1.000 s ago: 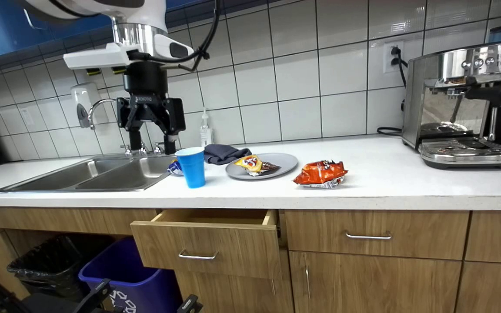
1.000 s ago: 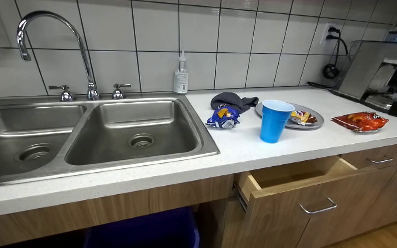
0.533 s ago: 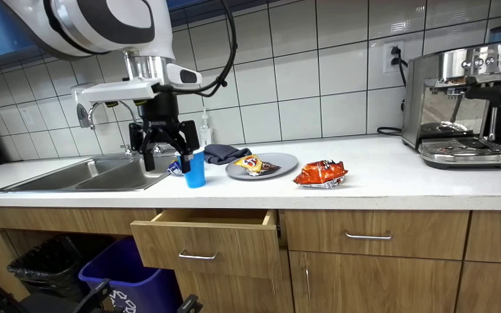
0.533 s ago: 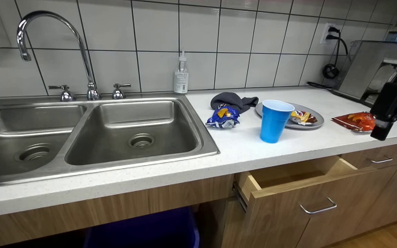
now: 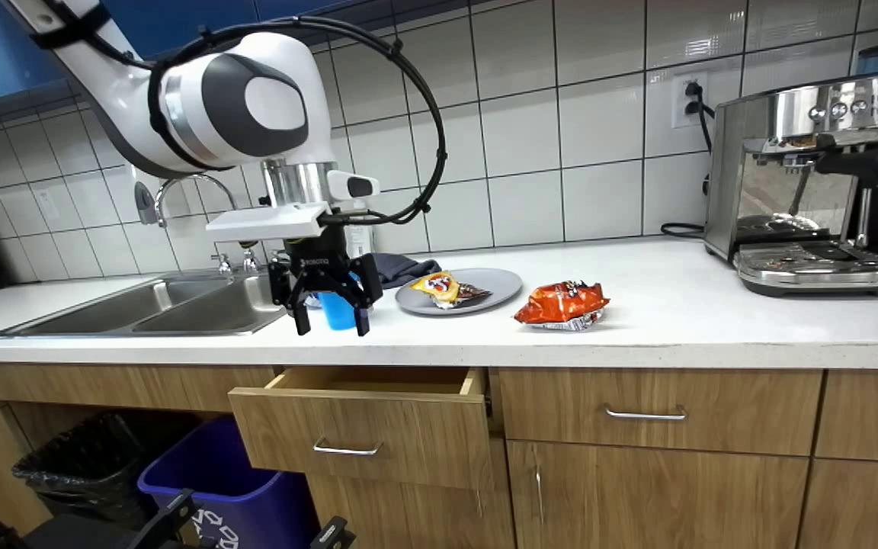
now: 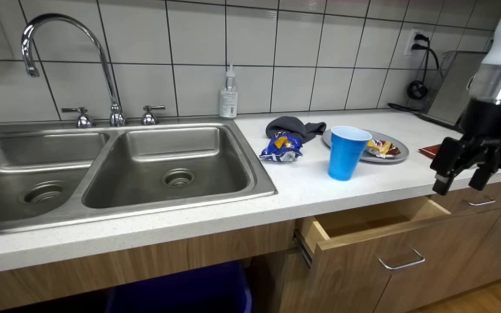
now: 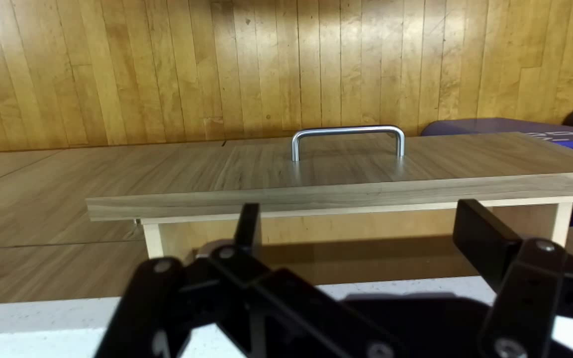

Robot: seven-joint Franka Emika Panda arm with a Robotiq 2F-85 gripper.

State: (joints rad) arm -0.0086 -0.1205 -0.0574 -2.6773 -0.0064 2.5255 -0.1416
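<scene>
In an exterior view I have the gripper (image 5: 332, 328) pointing down near the front of the counter (image 5: 675, 305), its two fingers (image 5: 363, 323) standing apart with nothing gripped. The drawer (image 5: 363, 435) is pulled out below, so its inside faces up. The blue cup (image 5: 338, 313) shows in the gap only because it stands behind. A grey plate (image 5: 501, 282) lifts the yellow snack bag (image 5: 437, 285) off the counter, while the red snack bag (image 5: 561, 303) lies directly on that white surface.

In an exterior view I see the blue cup well apart from the gripper, upright on its narrow base. The drawer hangs out on its rail (image 6: 302, 247), which, I judge, bears its weight. The blue snack bag (image 6: 282, 148) rests in front of the dark cloth (image 6: 292, 126), near the sink (image 6: 261, 184).

In the wrist view, the drawer fills much of the gap between the fingers from this angle. The handle (image 7: 347, 130) sits on the drawer's front, beyond the fingers and untouched; how far below, I can't judge.
</scene>
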